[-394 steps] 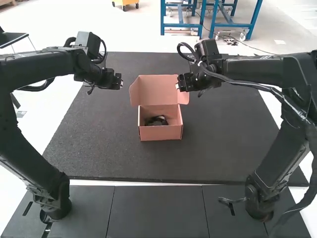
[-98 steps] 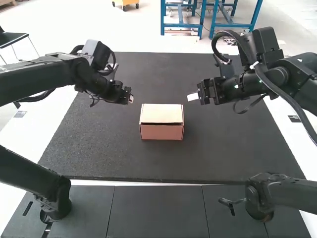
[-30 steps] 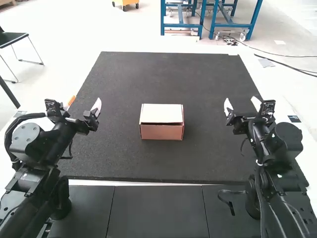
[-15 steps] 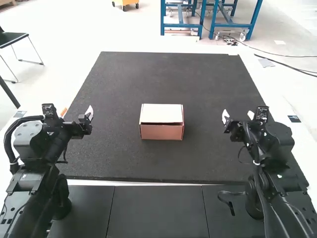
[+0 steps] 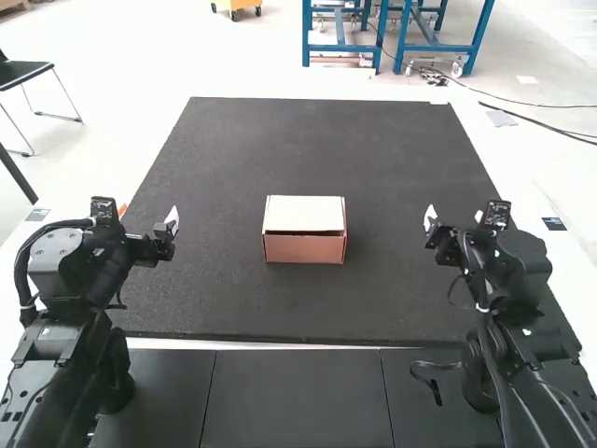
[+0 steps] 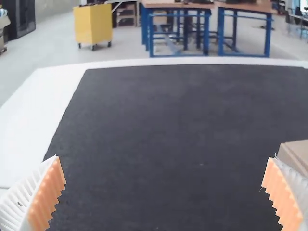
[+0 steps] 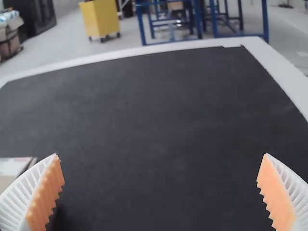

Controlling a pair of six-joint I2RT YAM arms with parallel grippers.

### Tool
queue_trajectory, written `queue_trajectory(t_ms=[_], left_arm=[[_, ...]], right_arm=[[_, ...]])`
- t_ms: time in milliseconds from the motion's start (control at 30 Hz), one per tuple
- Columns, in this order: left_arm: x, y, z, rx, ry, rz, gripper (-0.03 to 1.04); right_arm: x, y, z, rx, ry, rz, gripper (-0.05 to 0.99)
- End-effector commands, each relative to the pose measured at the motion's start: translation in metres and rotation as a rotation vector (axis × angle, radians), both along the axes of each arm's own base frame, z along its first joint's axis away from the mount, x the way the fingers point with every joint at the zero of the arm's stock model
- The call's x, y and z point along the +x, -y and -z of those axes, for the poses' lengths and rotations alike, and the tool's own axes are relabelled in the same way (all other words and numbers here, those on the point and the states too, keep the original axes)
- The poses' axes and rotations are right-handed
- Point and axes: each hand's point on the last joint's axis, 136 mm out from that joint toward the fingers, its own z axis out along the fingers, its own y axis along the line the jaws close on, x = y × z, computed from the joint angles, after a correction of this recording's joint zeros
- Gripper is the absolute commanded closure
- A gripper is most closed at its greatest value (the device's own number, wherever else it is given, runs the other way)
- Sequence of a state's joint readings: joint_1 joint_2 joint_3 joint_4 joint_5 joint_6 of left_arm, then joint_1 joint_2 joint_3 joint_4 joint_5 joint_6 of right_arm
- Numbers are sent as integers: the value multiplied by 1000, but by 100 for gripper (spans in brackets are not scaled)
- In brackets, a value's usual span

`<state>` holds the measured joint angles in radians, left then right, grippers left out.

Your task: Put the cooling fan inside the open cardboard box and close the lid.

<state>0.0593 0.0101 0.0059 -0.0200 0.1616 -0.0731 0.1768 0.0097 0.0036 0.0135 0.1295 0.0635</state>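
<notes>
1. On the table, a black rubber mat (image 5: 317, 140) covers most of the surface, lying the same as in every earlier frame.
2. The left arm (image 5: 65, 271) and right arm (image 5: 508, 280) sit folded back over their bases at the near corners of the mat, well apart from the box. About three seconds ago both reached out over the mat, flanking the box. A second ago they were already pulled in, and since then they have only settled slightly.
3. The cardboard box (image 5: 305, 229) stands in the middle of the mat with its lid shut flat, hiding its contents. Thirteen seconds ago the lid stood up and a dark object lay inside. The box has kept its spot since the lid came down.
4. The left gripper (image 6: 162, 166) is level, spread wide and holding nothing. A corner of the box shows just beyond one of its fingers.
5. The right gripper (image 7: 160, 161) is likewise spread wide and empty, with an edge of the box past one finger.
6. The orange ribbed pads (image 6: 47, 197) face each other across bare mat.
</notes>
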Motion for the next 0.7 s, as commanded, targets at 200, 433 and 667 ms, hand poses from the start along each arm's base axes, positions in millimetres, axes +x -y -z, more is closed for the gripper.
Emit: queue_trajectory(t_ms=[200,433,667], left_arm=[[0,-2,-1,21,14,-4,4],[-1,3,-2,21,17,15,4],[0,0,-2,21,16,4,4]], right_arm=[[0,2,-2,-20,12,18,2],[0,4,-3,-20,16,24,2],[0,4,-3,-20,16,24,2]])
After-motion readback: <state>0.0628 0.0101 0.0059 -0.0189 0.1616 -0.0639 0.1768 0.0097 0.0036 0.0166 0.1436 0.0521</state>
